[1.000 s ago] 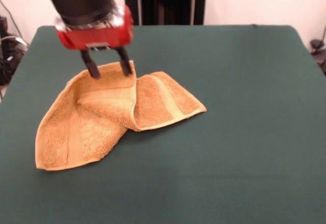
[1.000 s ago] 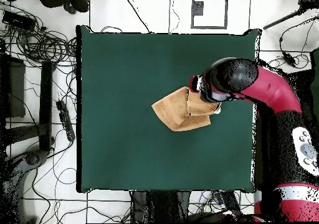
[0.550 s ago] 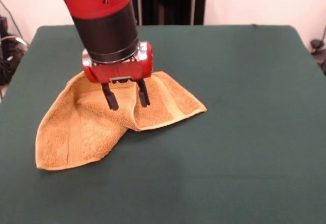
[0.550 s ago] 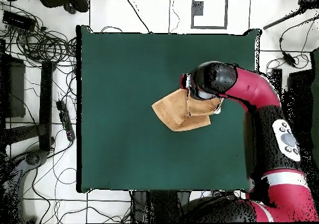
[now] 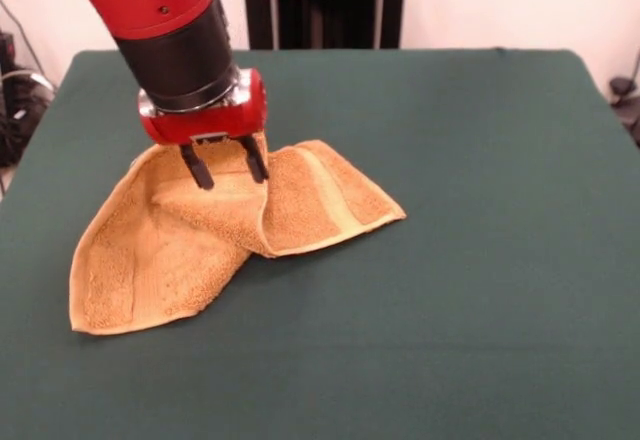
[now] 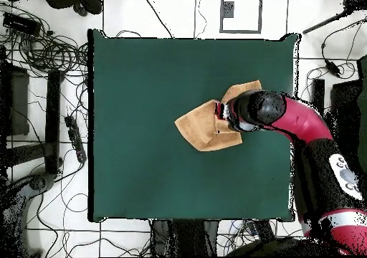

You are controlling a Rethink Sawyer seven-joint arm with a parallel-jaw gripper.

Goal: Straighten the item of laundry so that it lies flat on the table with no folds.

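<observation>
The orange-tan terry towel lay folded over itself near the green table's middle, one flap doubled across, so flattening was hardly begun. The gripper hovered above the fold, fingers spread, holding nothing.

Count on the table: one towel, orange-tan, the only item lying on the green cloth. My side: one arm, one gripper with two dark fingers, both visible in the front view. Off the table, the overhead view shows cables on the floor, too tangled for me to count.
</observation>
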